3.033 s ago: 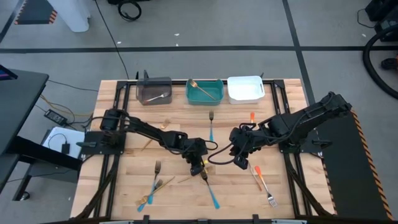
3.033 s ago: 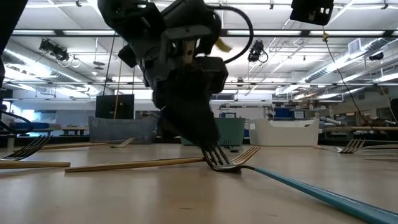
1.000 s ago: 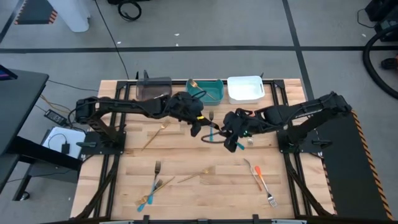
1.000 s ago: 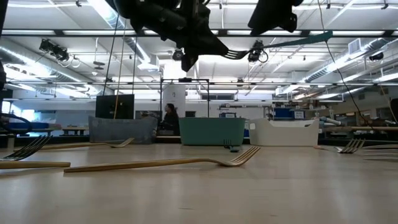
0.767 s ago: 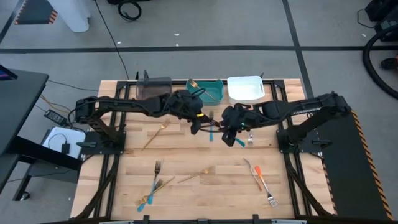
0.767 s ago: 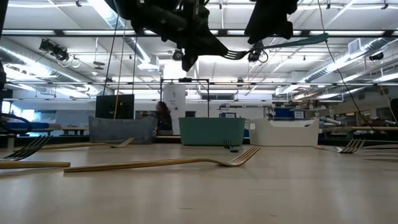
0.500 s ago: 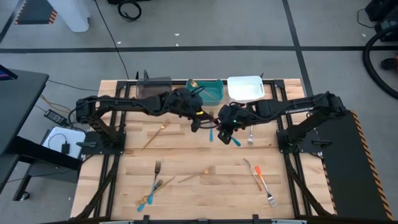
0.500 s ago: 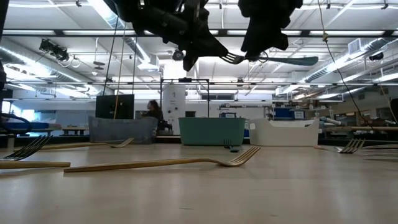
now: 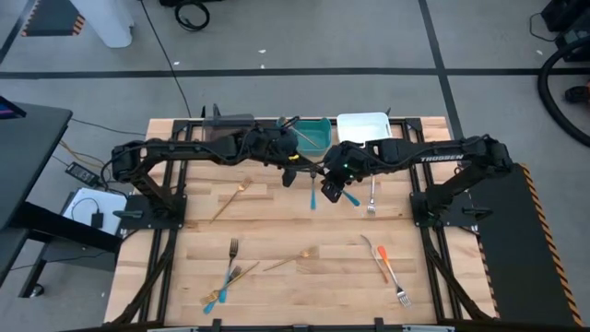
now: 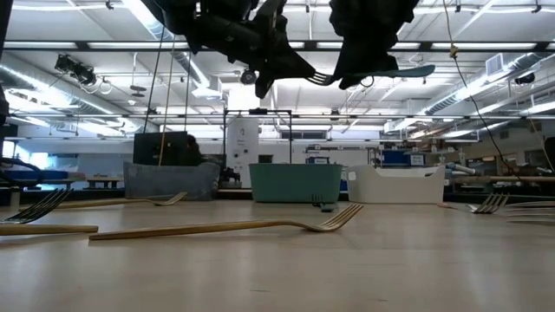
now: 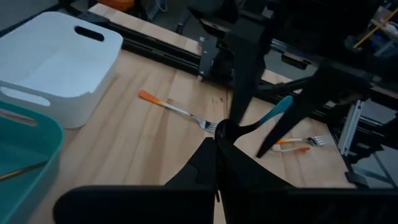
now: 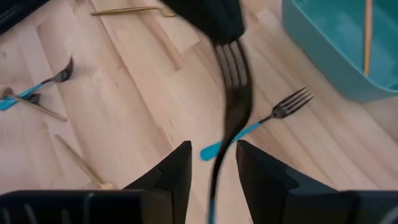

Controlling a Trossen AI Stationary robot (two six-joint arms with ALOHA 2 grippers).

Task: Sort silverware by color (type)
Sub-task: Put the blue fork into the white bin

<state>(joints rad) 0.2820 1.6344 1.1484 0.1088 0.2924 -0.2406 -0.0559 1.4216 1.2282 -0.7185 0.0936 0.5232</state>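
Note:
A silver fork with a blue handle [image 12: 236, 93] hangs high over the table's far middle. My left gripper [image 9: 293, 173] is shut on its tine end. The blue handle [image 10: 416, 71] sticks out toward my right arm. My right gripper [image 12: 212, 144] is open, with one finger on each side of the fork's neck, not touching it. Another blue-handled fork [image 9: 313, 195] lies flat on the table below them. My left gripper pinches the fork's tine end [image 12: 231, 53] between its two shut fingers, which cover the tips. The fingers come nearly level from the table's left and lie along the fork. The fork is lifted clear and about level, its blue handle [image 11: 280, 109] free.
Grey bin [image 9: 228, 135], teal bin [image 9: 313, 138] with a gold utensil, and white bin [image 9: 364, 132] line the far edge. An orange-handled fork [image 9: 371, 194] lies beside my right gripper. More orange [image 9: 383, 263], gold [image 9: 295, 260] and blue-handled ones [image 9: 226, 277] lie toward the near edge.
My right gripper has moved toward the table's left and far edge, up to the held fork, and now straddles its neck, still open. My left gripper has lifted the fork high off the table and carried it well toward the far edge, now about level.

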